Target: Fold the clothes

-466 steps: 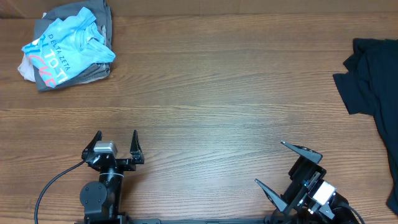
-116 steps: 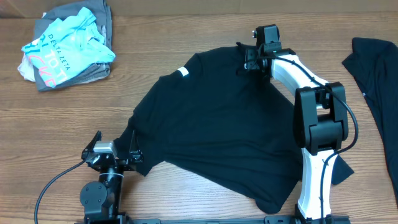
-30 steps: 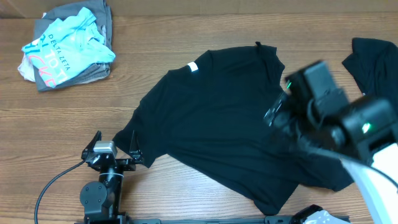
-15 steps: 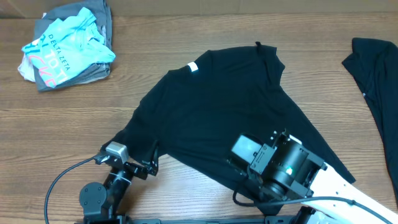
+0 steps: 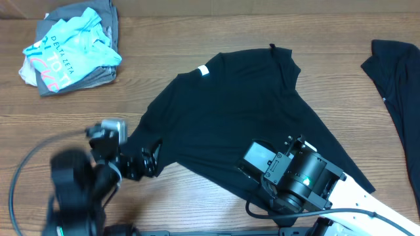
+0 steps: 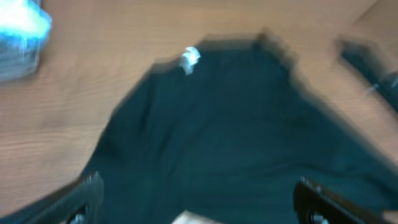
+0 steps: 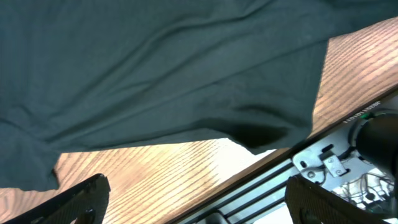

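The black shirt (image 5: 230, 121) lies spread across the table (image 5: 197, 39), left gripper (image 6: 199, 202) at its eight o'clock and right gripper (image 7: 199, 196) at its five o'clock both gaping empty: laid out, I reckon, so next they must pinch an edge to fold.

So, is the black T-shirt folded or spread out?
Spread out: the black T-shirt lies flat across the table, unfolded, white tag showing.
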Tool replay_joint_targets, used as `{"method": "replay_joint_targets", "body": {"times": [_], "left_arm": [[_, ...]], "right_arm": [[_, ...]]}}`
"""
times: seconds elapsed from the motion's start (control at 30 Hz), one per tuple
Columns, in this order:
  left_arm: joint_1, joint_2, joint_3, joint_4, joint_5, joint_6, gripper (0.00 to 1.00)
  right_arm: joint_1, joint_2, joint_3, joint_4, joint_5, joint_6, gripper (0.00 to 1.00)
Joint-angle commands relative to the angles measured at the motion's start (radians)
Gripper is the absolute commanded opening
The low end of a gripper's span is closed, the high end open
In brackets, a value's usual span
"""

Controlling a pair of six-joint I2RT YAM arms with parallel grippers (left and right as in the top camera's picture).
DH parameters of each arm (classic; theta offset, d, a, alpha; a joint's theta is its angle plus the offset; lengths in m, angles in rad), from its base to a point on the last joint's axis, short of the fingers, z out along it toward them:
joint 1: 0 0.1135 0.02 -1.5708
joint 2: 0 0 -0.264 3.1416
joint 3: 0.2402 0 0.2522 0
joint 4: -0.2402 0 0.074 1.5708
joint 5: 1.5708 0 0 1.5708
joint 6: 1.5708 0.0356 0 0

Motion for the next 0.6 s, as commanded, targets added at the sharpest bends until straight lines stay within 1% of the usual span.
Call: {"method": "replay_joint_targets", "body": {"times": [0.0, 0.03, 0.13, 0.2, 0.37, 0.43, 0.57], "left_arm": [[-0.006, 0.291, 0.193, -0.151, -0.194, 0.176, 1.0], [-0.006, 0.353, 0.22, -0.179, -0.218, 0.174, 1.0], [-0.006, 0.504, 0.232, -0.196, -0.217, 0.174, 1.0], [-0.006, 0.605, 0.232, -0.195, -0.211, 0.175, 1.0], [-0.005, 0.855, 0.232, -0.172, -0.213, 0.184, 1.0], [-0.005, 0.932, 0.232, -0.148, -0.213, 0.188, 0.99], [-0.004, 1.026, 0.232, -0.095, -0.214, 0.205, 1.0]], "right_arm": [[0.006, -0.018, 0.0, -0.026, 0.004, 0.011, 0.95], [0.006, -0.018, 0.0, -0.035, 0.004, 0.011, 0.95], [0.006, -0.018, 0.0, -0.043, 0.005, 0.011, 0.96], [0.006, -0.018, 0.0, -0.038, 0.005, 0.011, 0.98], [0.006, -0.018, 0.0, -0.036, 0.004, 0.011, 0.98], [0.006, -0.018, 0.0, -0.037, 0.0, 0.009, 0.98], [0.006, -0.018, 0.0, -0.04, -0.003, -0.012, 0.98]]}}
